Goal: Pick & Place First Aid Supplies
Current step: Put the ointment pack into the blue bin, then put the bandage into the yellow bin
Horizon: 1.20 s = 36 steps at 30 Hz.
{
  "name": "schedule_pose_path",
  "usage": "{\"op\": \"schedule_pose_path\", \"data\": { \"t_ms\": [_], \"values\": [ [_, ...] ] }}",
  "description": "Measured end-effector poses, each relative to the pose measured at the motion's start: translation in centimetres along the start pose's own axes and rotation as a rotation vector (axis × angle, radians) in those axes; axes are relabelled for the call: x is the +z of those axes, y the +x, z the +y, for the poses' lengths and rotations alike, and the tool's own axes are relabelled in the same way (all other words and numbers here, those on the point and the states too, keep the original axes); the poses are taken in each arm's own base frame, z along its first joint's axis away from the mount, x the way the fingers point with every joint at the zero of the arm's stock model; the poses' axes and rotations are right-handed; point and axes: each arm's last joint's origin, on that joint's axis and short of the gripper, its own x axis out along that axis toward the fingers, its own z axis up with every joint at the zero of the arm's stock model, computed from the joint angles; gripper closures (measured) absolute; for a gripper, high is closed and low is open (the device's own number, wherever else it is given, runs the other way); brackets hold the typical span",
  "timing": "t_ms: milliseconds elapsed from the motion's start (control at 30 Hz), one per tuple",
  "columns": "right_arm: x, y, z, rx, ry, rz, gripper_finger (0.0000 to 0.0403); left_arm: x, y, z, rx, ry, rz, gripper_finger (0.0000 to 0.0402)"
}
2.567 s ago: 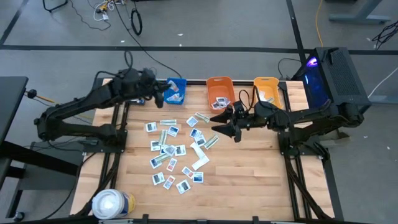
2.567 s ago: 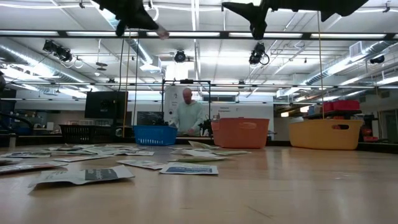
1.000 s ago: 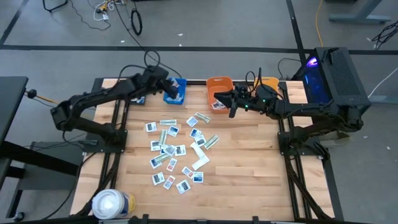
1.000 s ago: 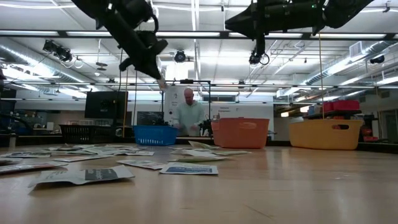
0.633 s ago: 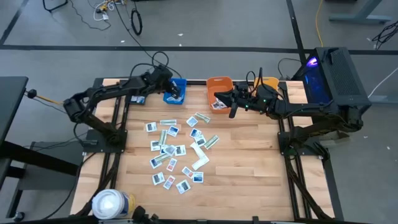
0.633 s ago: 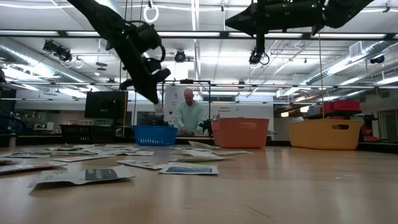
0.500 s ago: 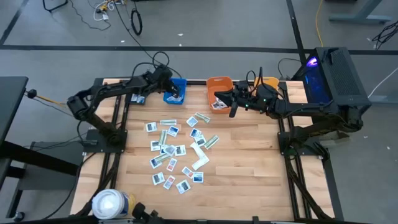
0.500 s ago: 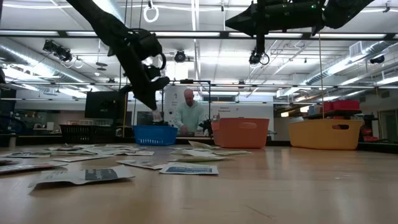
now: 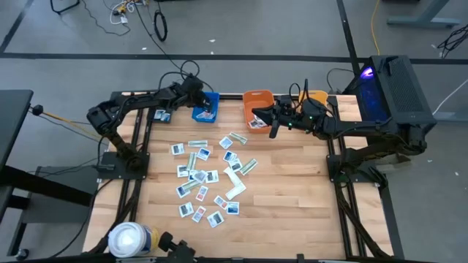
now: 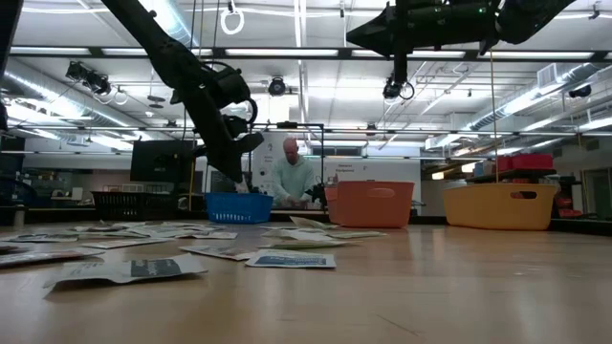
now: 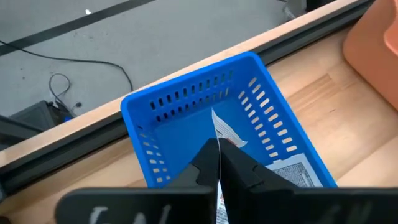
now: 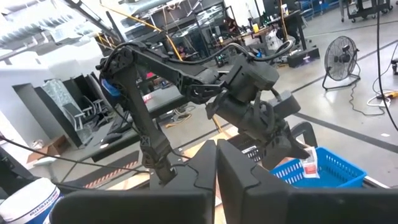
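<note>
My left gripper hangs over the blue bin at the table's far edge, slanting down into it, shut on a small white packet with red print. Another packet lies on the bin's floor. Many first aid supplies lie flat and scattered on the middle of the wooden table. My right gripper is held level high over the orange bin, shut, with nothing between its fingers. My left gripper pinches the white packet between its two fingers, which slant down from the table's left. The packet's free end sticks out past the fingertips. It hangs inside the blue bin's opening; whether it touches the floor there I cannot tell.
A second, yellow-orange bin stands right of the orange one along the far edge. A large white tub sits at the near left corner. A person stands in the room beyond the table.
My left gripper has come down and toward the table's far edge, from above the blue bin to its opening, carrying the packet and staying shut on it.
</note>
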Motion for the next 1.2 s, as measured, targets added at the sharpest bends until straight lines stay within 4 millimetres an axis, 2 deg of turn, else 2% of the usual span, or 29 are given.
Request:
{"op": "schedule_pose_path", "data": {
  "t_ms": [167,433,567,667,833,1033,1200],
  "values": [
    [0.0,0.0,0.0,-0.002,-0.002,0.004,0.0385,0.0,0.0,0.0,0.001,-0.011,0.001,0.0349],
    [0.0,0.0,0.0,-0.002,0.000,0.005,0.0385,0.0,-0.1,0.0,-0.011,-0.024,0.003,0.0249],
    [0.0,0.0,0.0,-0.002,0.000,0.005,0.0385,0.0,-0.3,-0.3,-0.094,-0.031,0.023,0.0209],
    [-0.1,0.0,-0.1,-0.006,0.001,0.015,0.0385,0.2,-1.1,-0.8,-0.185,-0.050,0.024,0.0195],
    [-0.8,0.0,-0.3,-0.021,-0.022,0.089,0.0385,0.8,-3.8,-2.1,-0.293,-0.019,-0.028,0.0199],
    [-2.2,-0.3,-0.4,0.089,-0.110,0.263,0.0383,1.5,-8.6,-3.8,-0.395,0.059,-0.160,0.0217],
    [-3.4,-0.7,-0.6,0.128,-0.154,0.400,0.0354,1.6,-12.6,-5.1,-0.491,0.076,-0.253,0.0222]
  ]
}}
